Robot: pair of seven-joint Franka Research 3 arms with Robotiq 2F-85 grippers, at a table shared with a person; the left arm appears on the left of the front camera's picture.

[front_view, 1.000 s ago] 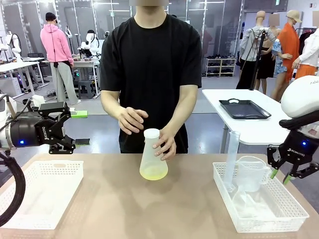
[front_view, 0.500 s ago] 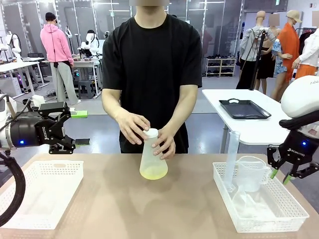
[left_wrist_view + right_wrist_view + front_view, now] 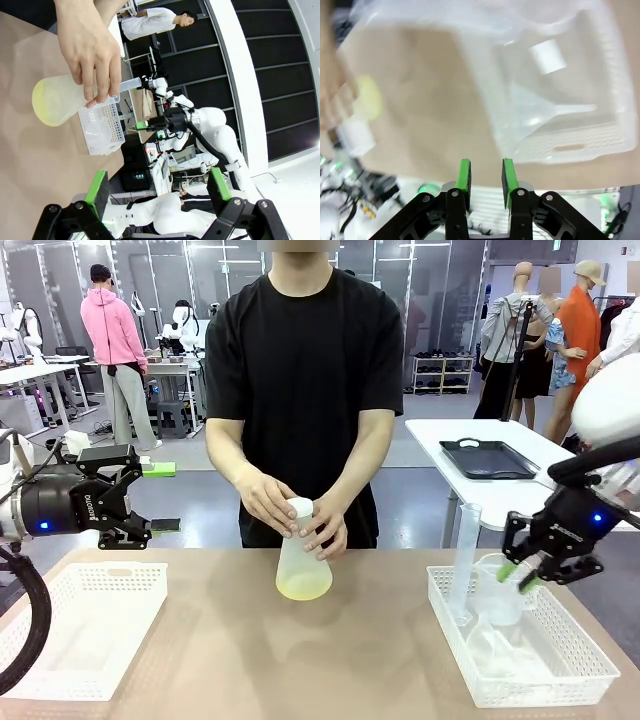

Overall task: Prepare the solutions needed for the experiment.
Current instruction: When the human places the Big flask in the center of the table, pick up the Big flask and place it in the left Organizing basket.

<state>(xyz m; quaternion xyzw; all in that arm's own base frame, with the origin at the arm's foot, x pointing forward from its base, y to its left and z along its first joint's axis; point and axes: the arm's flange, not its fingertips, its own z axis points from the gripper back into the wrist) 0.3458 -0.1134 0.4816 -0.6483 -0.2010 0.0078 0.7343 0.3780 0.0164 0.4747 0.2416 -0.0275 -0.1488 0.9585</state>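
Observation:
A frosted conical flask (image 3: 303, 555) stands mid-table, holding a shallow layer of pale yellow-green solution (image 3: 303, 588). Both of the person's hands (image 3: 268, 500) grip its neck and top. In the left wrist view the flask (image 3: 62, 95) and its solution (image 3: 41, 107) lie under the person's hand. My left gripper (image 3: 128, 508) hovers open over the table's left end, its jaws wide and empty (image 3: 157, 180). My right gripper (image 3: 520, 576) hangs over the right basket beside the beaker (image 3: 503, 592). Its pads are narrowly parted with nothing between them (image 3: 486, 169).
The white basket on the right (image 3: 545, 680) holds a tall graduated cylinder (image 3: 465, 555), the beaker and other clear labware. Another white basket (image 3: 85, 635) sits at the left. The right wrist view is blurred, showing the basket (image 3: 570, 135) below.
My right arm has swung left and up, over the right basket toward the beaker. The person's hands have closed onto the flask's top, and the flask shifted slightly left. Left arm still.

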